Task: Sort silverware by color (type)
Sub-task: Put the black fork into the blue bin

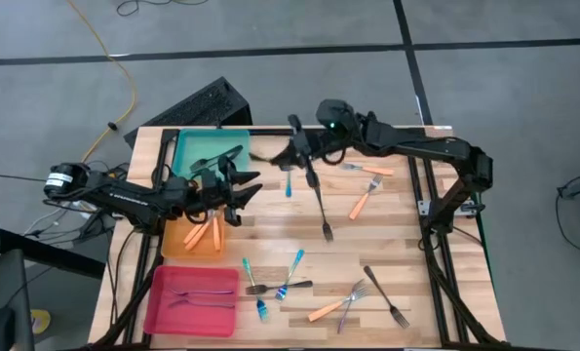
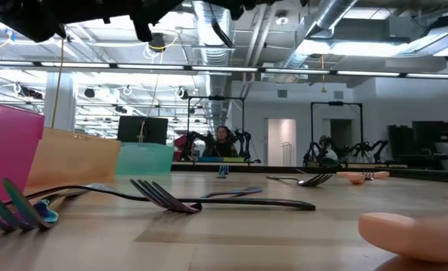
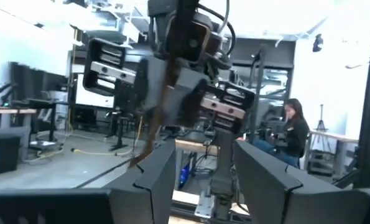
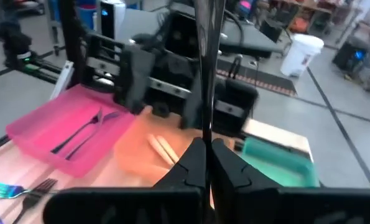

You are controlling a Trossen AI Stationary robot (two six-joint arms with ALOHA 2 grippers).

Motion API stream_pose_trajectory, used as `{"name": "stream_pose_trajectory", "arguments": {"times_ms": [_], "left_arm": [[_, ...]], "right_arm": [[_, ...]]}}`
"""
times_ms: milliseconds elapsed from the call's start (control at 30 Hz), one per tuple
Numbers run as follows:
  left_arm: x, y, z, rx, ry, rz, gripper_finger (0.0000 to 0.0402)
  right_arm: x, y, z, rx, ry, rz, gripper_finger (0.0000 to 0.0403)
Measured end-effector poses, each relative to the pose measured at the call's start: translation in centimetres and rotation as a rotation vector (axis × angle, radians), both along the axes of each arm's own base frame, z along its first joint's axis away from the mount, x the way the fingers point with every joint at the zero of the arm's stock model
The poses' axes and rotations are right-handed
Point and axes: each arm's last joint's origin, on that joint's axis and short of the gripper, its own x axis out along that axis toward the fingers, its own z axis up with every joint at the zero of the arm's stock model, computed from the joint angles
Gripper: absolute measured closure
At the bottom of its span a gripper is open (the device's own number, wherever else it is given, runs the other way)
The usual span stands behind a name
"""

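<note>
My right gripper (image 1: 304,156) is above the table's far middle, shut on an all-dark fork (image 1: 319,200). It also shows in the right wrist view (image 4: 204,146). My left gripper (image 1: 239,190) is open and empty, by the right edge of the orange tray (image 1: 173,249); its fingers stand apart in the left wrist view (image 3: 203,155), facing the right gripper. Orange-handled forks (image 1: 207,232) lie in the orange tray and dark forks (image 1: 194,295) in the pink tray (image 1: 163,317). My right gripper pinches the dark fork's handle (image 4: 206,127) between its two shut fingers. The fork runs on past the fingertips as a slim dark bar (image 4: 208,56). It is lifted clear of the table.
A teal tray (image 1: 200,146) sits at the far left. Loose forks lie on the table: a blue one (image 1: 289,185), orange ones (image 1: 366,202) at the far right, and blue, dark and orange ones (image 1: 280,287) (image 1: 330,308) (image 1: 387,297) near the front. A person sits in the room behind.
</note>
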Motion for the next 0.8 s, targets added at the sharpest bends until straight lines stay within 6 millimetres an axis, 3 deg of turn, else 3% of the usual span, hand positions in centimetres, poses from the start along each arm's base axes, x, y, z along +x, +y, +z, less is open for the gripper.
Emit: {"name": "stream_pose_trajectory", "arguments": {"times_ms": [300, 800], "left_arm": [[0.1, -0.2, -0.2, -0.002, 0.019, -0.009, 0.0255], [0.0, -0.2, 0.0, -0.001, -0.007, -0.008, 0.0255]], "right_arm": [[2.8, 3.1, -1.4, -0.020, -0.042, 0.064, 0.0377], [2.6, 3.0, -2.3, 0.009, 0.050, 0.038, 0.0377]]}}
